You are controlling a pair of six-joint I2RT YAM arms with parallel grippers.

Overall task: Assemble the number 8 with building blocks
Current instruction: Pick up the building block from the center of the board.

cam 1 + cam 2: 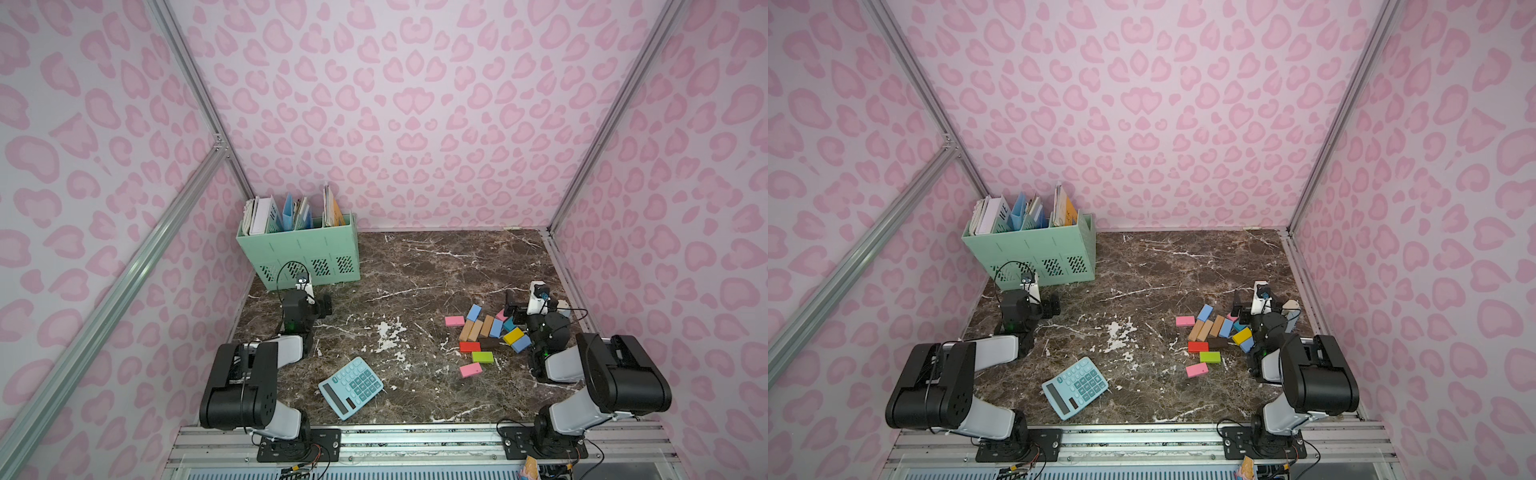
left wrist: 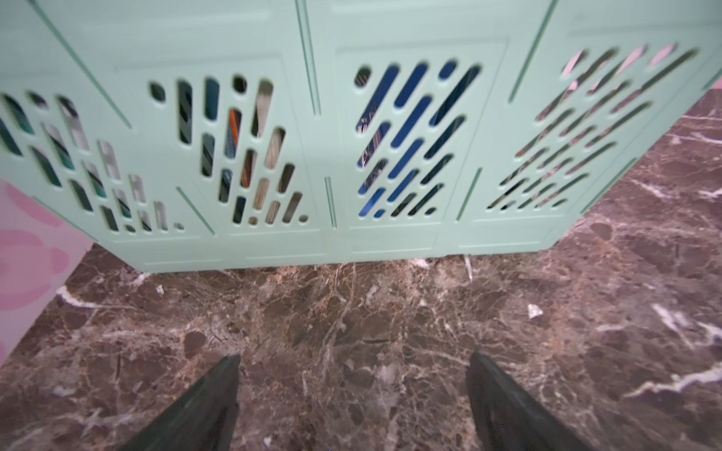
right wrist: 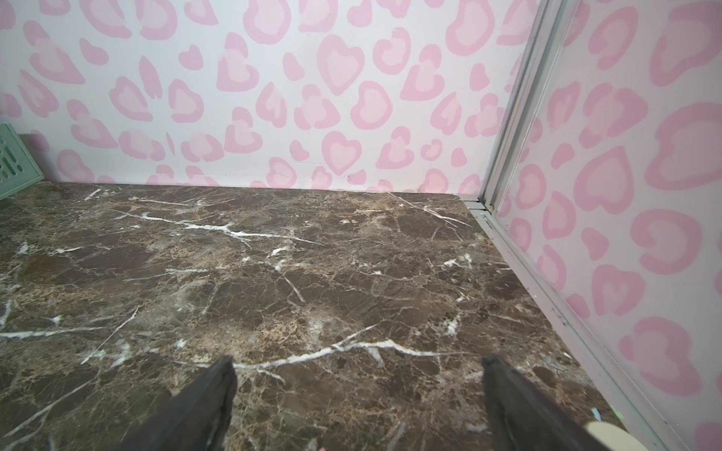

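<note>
The building blocks [image 1: 486, 336] lie flat in a loose cluster at the right of the marble table, seen in both top views [image 1: 1219, 334]. Among them are pink [image 1: 454, 321], red [image 1: 470, 346], green [image 1: 482, 357], yellow [image 1: 513, 336], light blue, teal, dark brown and bare wood ones. My right gripper [image 1: 534, 302] hovers over the cluster's far right edge, open and holding nothing [image 3: 357, 361]; its wrist view shows mostly bare marble and pink patterned walls. My left gripper [image 1: 309, 297] is far away at the left, open and empty [image 2: 353, 359], and faces the green organizer.
A mint-green file organizer [image 1: 299, 249] full of papers stands at the back left, close in front of the left gripper [image 2: 351, 156]. A light-blue calculator [image 1: 351, 386] lies near the front middle. A cream-coloured object [image 3: 605, 437] sits by the right wall rail.
</note>
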